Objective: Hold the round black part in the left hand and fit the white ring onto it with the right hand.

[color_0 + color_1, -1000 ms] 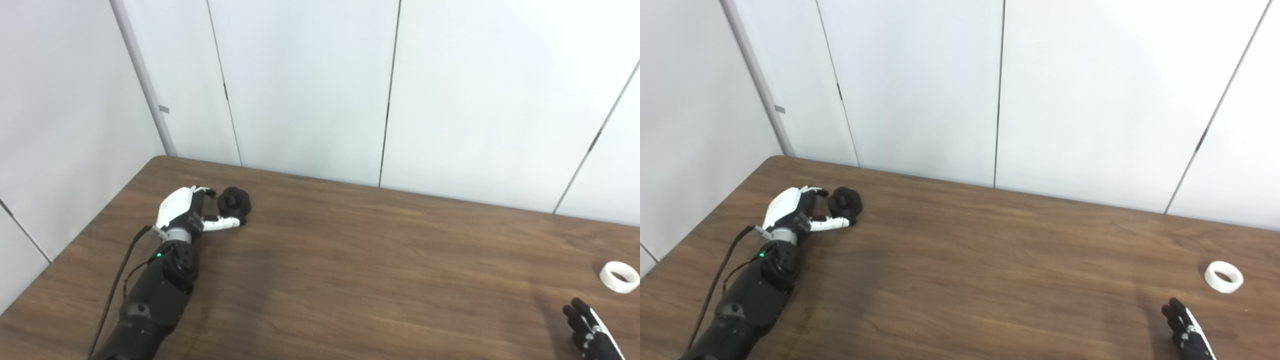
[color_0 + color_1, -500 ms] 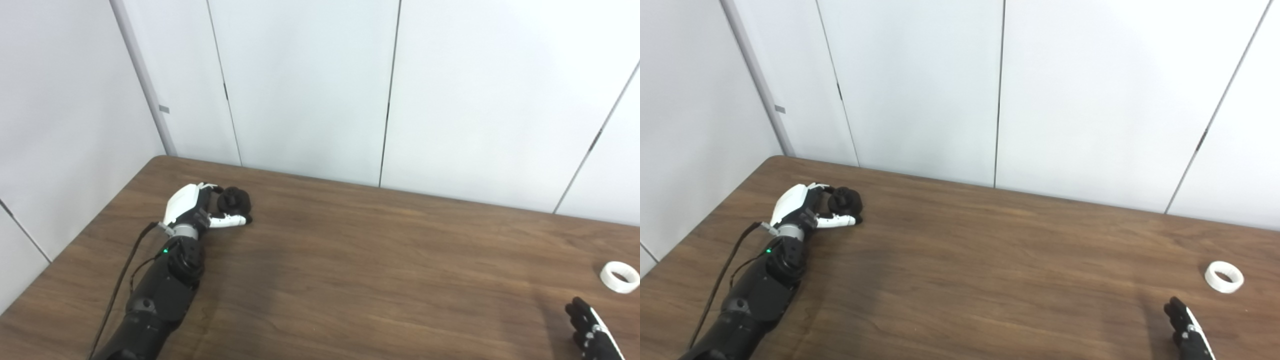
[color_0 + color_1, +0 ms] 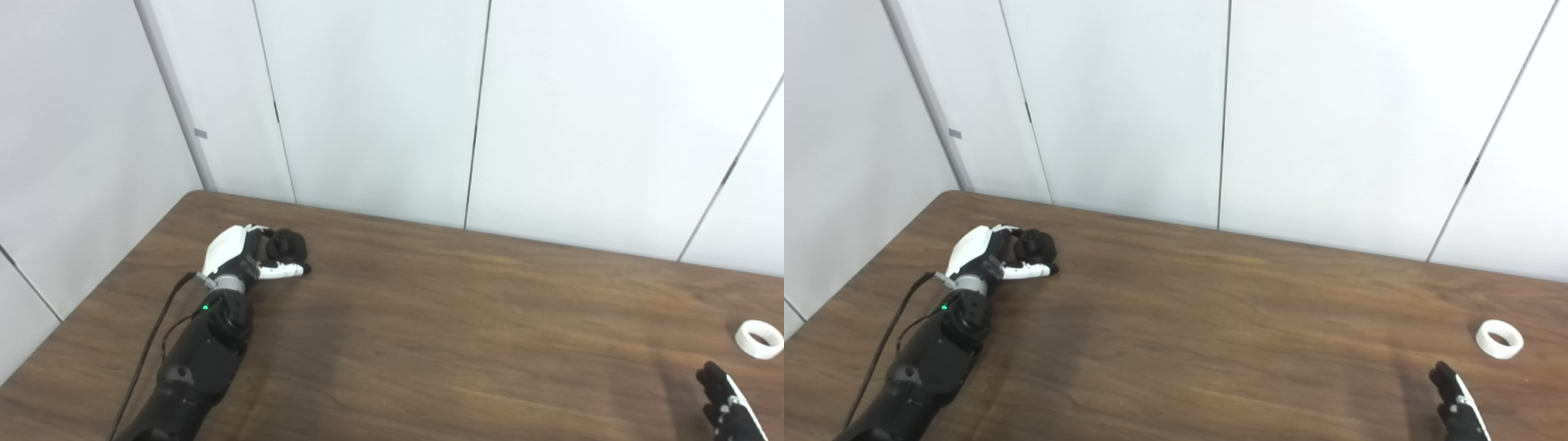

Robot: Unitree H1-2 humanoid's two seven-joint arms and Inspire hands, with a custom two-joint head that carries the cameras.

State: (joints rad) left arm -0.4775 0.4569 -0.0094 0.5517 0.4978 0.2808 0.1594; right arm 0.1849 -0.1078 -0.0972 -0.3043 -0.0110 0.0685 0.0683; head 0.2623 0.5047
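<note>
– While we look through the left eye view, where's the black part (image 3: 285, 244)?
– Far left of the worktop (image 3: 429, 318), touching the left hand (image 3: 236, 257); its fingers (image 3: 283, 270) curl around it, but I can't tell if they grip it.
– And through the right eye view?
– The white ring (image 3: 1499, 339) lies flat at the far right, well apart from the part. The right hand (image 3: 1458, 407) is nearer, just below it, holding nothing, fingers seemingly loose; the ring lies up and to its right.
</note>
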